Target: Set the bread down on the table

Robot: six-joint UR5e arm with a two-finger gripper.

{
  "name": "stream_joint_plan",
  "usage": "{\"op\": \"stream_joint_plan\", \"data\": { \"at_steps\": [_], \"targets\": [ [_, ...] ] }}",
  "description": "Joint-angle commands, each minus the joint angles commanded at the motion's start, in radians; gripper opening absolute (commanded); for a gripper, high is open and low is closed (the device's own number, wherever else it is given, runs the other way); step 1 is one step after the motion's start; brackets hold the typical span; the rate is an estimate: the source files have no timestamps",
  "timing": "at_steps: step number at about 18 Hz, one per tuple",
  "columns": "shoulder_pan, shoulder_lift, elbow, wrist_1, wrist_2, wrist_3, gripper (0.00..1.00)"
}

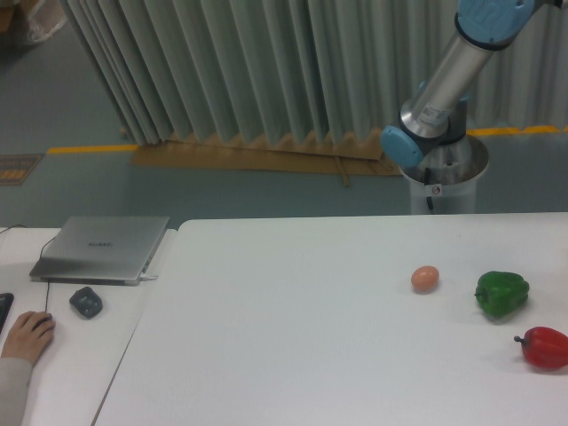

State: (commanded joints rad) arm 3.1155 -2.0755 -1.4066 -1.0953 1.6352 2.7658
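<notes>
Gripper's out of sight above, only the silver-and-blue arm [444,75] showing past the large white table [293,355].

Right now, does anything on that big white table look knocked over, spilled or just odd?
Nothing looks spilled or damaged. The egg, green pepper and red pepper sit apart on the table. One oddity: no bread is in view, and the gripper is out of frame.

The table [293,337] has a smooth matt white top. On it, right of the smooth orange-brown egg [425,278], sit a glossy green pepper [501,294] and glossy red pepper [543,346]. The arm [444,80] beyond the egg looks like brushed metal with blue plastic joints.
</notes>
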Motion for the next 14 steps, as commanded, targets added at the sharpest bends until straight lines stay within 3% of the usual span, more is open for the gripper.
{"op": "stream_joint_plan", "data": {
  "at_steps": [1,5,7,14],
  "targets": [
    [0.000,0.000,0.000,0.002,0.002,0.000,1.00],
    [-0.002,0.002,-0.002,0.005,0.008,-0.005,0.56],
    [-0.005,0.003,-0.005,0.005,0.020,-0.018,0.40],
    [-0.031,0.014,-0.006,-0.001,0.109,-0.075,0.27]
  ]
}}
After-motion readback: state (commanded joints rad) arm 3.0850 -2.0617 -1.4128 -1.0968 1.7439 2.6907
